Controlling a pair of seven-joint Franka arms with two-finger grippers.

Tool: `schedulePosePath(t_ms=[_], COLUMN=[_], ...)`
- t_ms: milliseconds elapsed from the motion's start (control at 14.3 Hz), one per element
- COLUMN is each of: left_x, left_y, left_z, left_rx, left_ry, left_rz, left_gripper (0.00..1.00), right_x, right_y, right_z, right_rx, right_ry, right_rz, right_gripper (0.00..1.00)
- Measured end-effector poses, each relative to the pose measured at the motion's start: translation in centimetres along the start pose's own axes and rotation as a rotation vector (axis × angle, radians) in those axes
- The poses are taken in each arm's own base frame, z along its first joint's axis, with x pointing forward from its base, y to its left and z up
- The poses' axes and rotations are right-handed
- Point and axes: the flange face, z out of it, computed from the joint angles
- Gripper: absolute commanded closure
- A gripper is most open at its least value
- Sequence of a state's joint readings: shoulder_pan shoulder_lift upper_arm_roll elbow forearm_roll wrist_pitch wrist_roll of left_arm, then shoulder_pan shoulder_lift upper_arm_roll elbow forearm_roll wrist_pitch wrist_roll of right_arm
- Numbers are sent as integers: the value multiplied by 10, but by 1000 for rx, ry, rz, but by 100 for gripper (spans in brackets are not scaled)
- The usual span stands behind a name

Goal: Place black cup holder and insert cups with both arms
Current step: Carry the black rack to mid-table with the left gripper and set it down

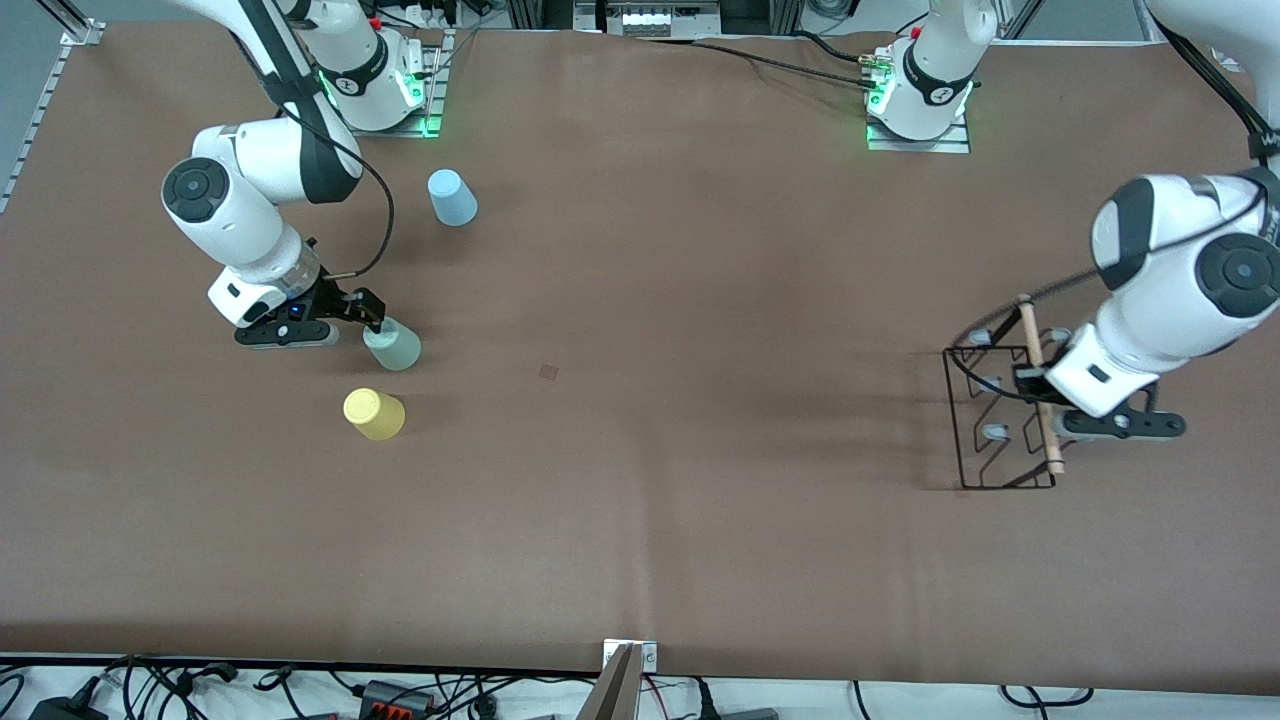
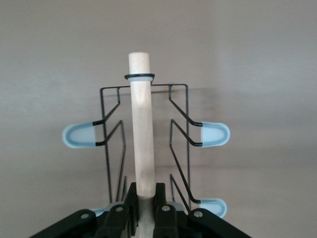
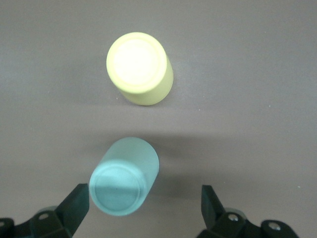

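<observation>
Now my left claw (image 2: 143,218) grips the black cup holder's (image 1: 985,420) wooden handle (image 2: 141,129), while my right claw (image 3: 143,208) gapes above the mint cup (image 3: 124,176).

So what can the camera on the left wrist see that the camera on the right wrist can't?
Only the left wrist view shows the black cup holder, with the left hand shut on its wooden handle and its grey-tipped prongs sticking out. Only the right wrist view shows the yellow cup and the mint green cup, upside down, the mint one below the fingers of the open right hand. Both show the brown table.
</observation>
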State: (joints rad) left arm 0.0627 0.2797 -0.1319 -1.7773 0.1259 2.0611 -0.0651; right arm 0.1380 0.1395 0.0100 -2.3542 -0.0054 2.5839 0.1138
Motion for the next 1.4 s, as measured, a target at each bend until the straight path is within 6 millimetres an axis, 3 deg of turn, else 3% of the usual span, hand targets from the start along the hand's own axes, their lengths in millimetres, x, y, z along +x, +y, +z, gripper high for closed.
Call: schedulePosePath(t_ms=[209,349,628,767,1116,1395], left_x=[-1,-10,-56,-76,-95,-106], left_y=[86,143,289,347,433,464], left_z=[-44,-53,-36,-24,0,21], left_rx=[-36,-63,-106,-127,-172,-187], left_ry=[25,30,-25,-38,-79,-102], left_rz=[37,62,75,36,-42,-83], left_gripper=[99,99,99,99,99,99], right_x=[1,1,-1,-3,-8,-10], right_y=[-2,-4,-14,-19,-26,-27], right_z=[16,25,34,37,51,61], right_rx=[2,2,2,2,-3,-6], right_ry=[9,5,-9,-14,-41,-59], right_rz=[22,38,78,100,109,109], right_gripper=[0,0,0,0,0,0])
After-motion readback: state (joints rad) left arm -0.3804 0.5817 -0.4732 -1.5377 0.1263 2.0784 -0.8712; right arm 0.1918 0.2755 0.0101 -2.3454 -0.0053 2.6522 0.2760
